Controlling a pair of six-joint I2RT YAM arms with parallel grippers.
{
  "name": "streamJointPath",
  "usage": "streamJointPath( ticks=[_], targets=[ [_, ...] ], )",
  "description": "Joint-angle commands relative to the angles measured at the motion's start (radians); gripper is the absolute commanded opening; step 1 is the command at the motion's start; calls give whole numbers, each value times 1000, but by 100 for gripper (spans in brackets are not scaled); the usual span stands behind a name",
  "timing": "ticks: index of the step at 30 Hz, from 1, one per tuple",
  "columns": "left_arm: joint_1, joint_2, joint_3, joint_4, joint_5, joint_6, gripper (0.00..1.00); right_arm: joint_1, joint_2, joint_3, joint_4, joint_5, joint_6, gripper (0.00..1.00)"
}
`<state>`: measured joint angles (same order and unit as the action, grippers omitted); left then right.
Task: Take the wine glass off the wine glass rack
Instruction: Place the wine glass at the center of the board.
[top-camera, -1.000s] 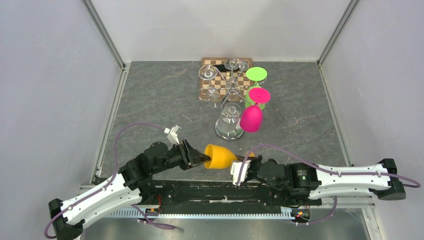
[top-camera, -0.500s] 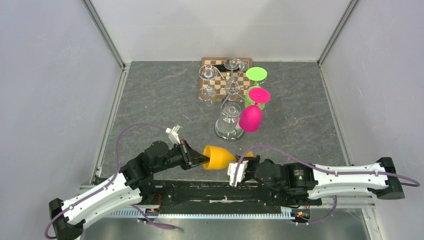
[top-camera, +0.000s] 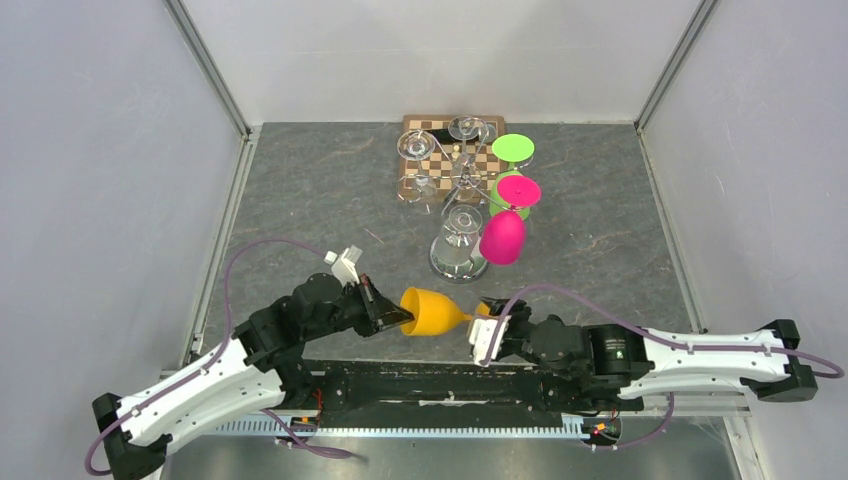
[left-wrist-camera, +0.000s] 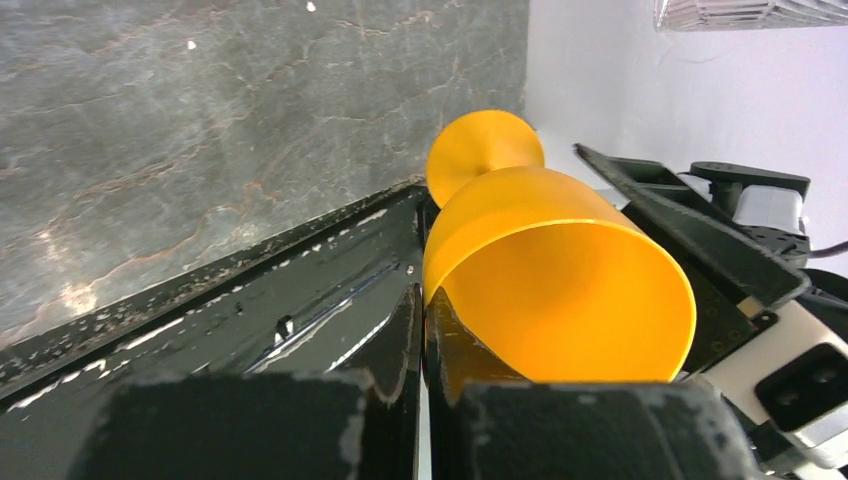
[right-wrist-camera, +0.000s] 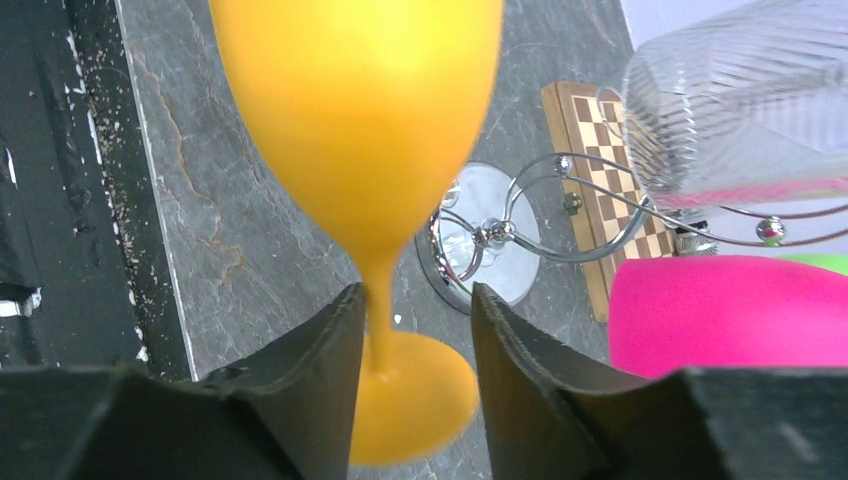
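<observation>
Just beyond the arms' bases, the orange wine glass (top-camera: 432, 311) is held on its side, close in front of the wine glass rack (top-camera: 440, 266). The left gripper (top-camera: 398, 318) is clamped on the bowl's rim wall; the right gripper (right-wrist-camera: 414, 300) straddles the stem, fingers apart. Should the left let go before the right closes, the glass would likely drop onto the table (top-camera: 300, 200). It looks opaque, matte and slim-stemmed. Farther back, a pink glass (top-camera: 502, 238) and a green glass (top-camera: 513, 149) hang from the rack, near a chessboard (top-camera: 428, 132).
</observation>
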<state>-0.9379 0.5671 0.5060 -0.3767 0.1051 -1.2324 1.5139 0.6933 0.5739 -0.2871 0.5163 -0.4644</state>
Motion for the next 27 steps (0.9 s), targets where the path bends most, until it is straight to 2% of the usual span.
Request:
streamJointPath(
  ticks=[1, 11, 17, 23, 27],
  targets=[
    [4, 2, 117, -177, -99, 96, 2, -1, -86, 49, -11, 17, 29, 54],
    [4, 95, 410, -622, -371, 229, 2, -1, -237, 68, 16, 131, 144, 74],
    [4, 212, 583, -817, -524, 301, 2, -1, -178, 144, -58, 212, 305, 88],
    [17, 329, 694, -885, -673, 370, 2, -1, -95, 229, -141, 189, 415, 98],
    [122, 398, 724, -837, -656, 474, 2, -3, -47, 271, -159, 165, 436, 98]
  ],
)
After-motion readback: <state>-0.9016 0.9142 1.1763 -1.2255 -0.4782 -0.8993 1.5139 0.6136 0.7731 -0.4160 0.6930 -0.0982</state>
